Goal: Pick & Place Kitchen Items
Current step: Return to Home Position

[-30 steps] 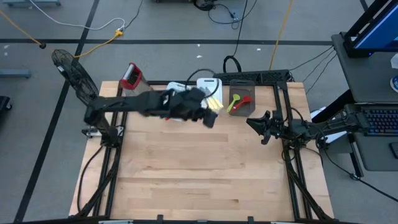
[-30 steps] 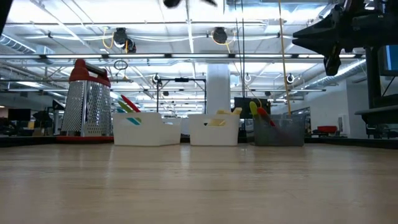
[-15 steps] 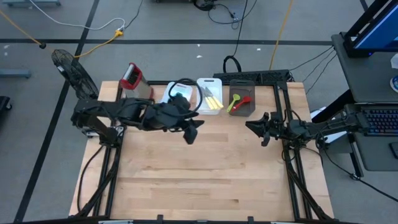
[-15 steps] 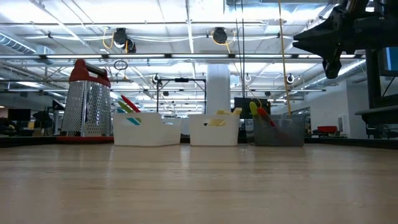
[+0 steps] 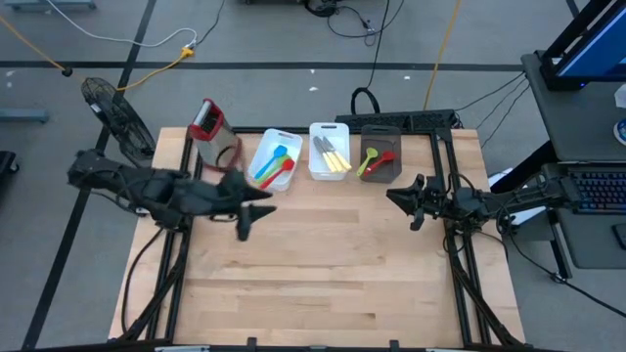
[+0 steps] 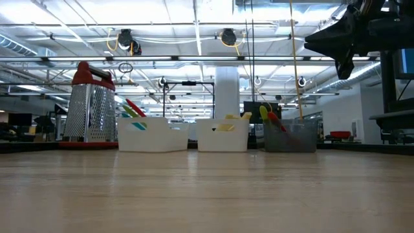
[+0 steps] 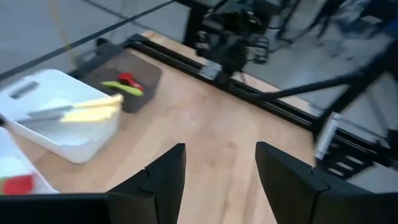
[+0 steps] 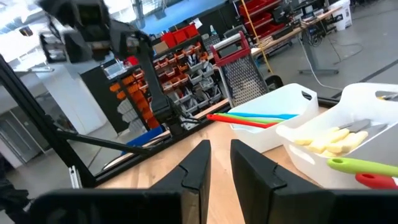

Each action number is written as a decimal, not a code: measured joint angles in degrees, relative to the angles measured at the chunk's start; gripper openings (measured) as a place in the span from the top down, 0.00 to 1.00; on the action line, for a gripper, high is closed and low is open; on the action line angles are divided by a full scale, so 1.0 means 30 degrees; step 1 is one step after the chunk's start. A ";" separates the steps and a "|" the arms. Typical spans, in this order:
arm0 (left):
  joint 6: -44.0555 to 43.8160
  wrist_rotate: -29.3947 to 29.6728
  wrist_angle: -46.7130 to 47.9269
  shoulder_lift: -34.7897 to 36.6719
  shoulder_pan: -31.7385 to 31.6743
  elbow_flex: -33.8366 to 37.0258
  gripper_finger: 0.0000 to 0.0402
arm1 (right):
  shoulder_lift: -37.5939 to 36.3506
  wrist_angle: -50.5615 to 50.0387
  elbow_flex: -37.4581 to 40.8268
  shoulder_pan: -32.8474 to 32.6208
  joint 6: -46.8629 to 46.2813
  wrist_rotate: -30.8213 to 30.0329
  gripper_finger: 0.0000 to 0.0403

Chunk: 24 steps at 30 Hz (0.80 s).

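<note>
The kitchen items lie in three bins along the table's far edge. Blue, red and green utensils (image 5: 276, 164) sit in the left white bin (image 5: 262, 147). Yellow-handled knives (image 5: 335, 156) lie in the middle white bin (image 5: 317, 132). A green and a red spoon (image 5: 374, 160) lie in the dark grey bin (image 5: 394, 137). My left gripper (image 5: 246, 220) hovers open above the bare table near its left side, in front of the left bin; nothing is between its fingers (image 7: 221, 168). My right gripper (image 5: 403, 196) waits at the table's right side, its fingers a narrow gap apart (image 8: 219, 162), holding nothing.
A red-topped metal box grater (image 5: 209, 132) stands at the far left corner, beside the left bin. Black frame rails (image 5: 460, 244) run along the table's left and right edges. The wooden tabletop (image 5: 323, 264) in front of the bins is bare.
My left gripper has drawn back from above the middle bins toward the table's left edge and a little toward the near edge, rolling as it went; its fingers stay equally far apart. The bins and utensils have kept their places.
</note>
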<state>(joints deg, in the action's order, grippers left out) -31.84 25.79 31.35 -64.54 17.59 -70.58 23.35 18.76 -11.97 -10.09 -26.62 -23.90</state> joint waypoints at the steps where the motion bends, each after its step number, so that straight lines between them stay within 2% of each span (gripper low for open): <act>1: 0.0018 0.0033 -0.0949 0.0863 0.0282 0.1443 0.50 | 0.0000 -0.0006 0.0000 0.0000 0.0216 0.0000 0.86; 7: 0.0018 0.0855 -0.6582 0.5735 0.1816 0.9195 0.50 | -0.0146 -0.0082 0.0000 0.0000 0.0772 0.0000 0.86; 12: 0.0838 0.1450 -0.9552 0.9044 0.2986 1.3866 0.50 | -0.0614 -0.0225 0.0000 0.0000 0.1647 0.0000 0.86; 18: 0.3116 0.2444 -1.2458 1.2391 0.4030 1.7481 0.50 | -0.1977 -0.1311 0.0000 0.0000 0.2174 0.0002 0.86; 24: 0.4571 0.2983 -1.3974 1.4472 0.4239 1.9296 0.50 | -0.5169 -0.3270 0.0000 0.0000 0.2281 0.0003 0.86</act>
<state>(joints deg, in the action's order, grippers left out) -18.13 34.74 -10.57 -21.12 30.30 -12.69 7.85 8.95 -11.97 -10.09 -19.78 -23.89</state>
